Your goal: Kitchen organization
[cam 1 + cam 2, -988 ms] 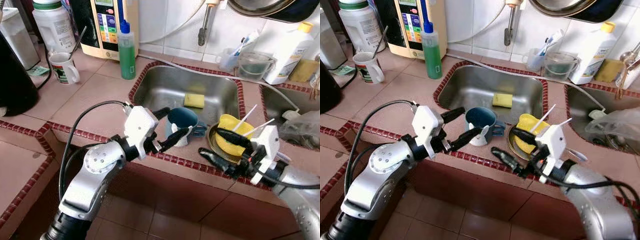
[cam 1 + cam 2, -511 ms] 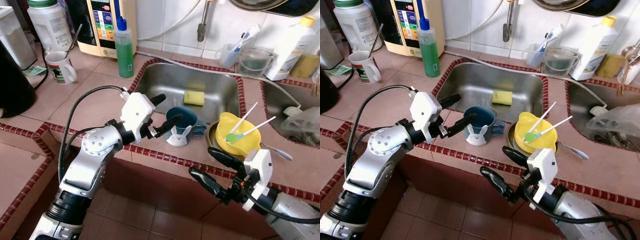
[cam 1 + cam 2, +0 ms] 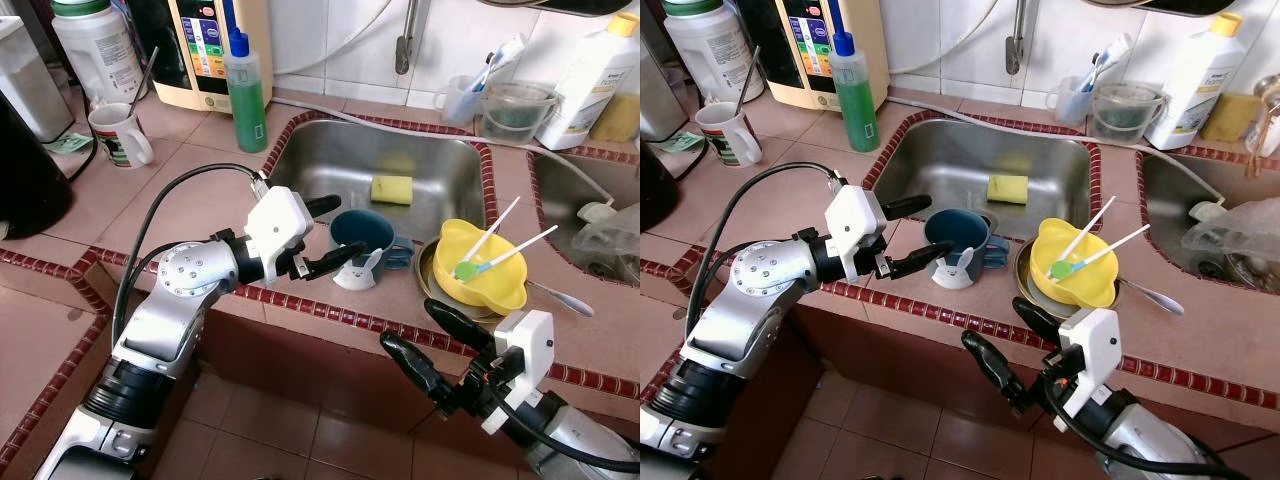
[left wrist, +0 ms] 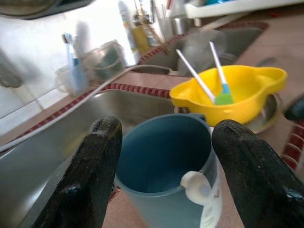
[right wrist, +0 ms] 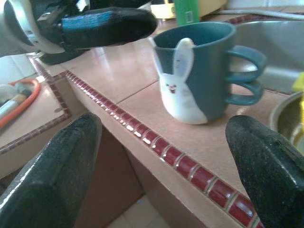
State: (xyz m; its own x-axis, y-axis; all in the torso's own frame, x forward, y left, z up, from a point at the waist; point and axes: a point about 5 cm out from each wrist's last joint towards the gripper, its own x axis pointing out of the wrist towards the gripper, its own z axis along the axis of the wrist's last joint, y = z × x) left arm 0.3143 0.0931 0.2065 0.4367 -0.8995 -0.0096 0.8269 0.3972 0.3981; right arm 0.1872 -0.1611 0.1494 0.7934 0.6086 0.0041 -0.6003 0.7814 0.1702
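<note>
Now the mug (image 3: 362, 248) is standing upright on the counter (image 3: 190, 200) at the sink (image 3: 400, 160) edge, so the left gripper (image 3: 330, 235) is spreading wide around it, empty, likely readying a grasp. Beside the mug the bowl (image 3: 480, 270) is waiting; the right gripper (image 3: 430, 345), open and empty, is hanging in front of the counter edge.

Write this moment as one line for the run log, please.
left gripper: open, fingers either side of blue mug | right gripper: open, in front of counter edge | yellow bowl: on metal plate, two utensils inside
</note>
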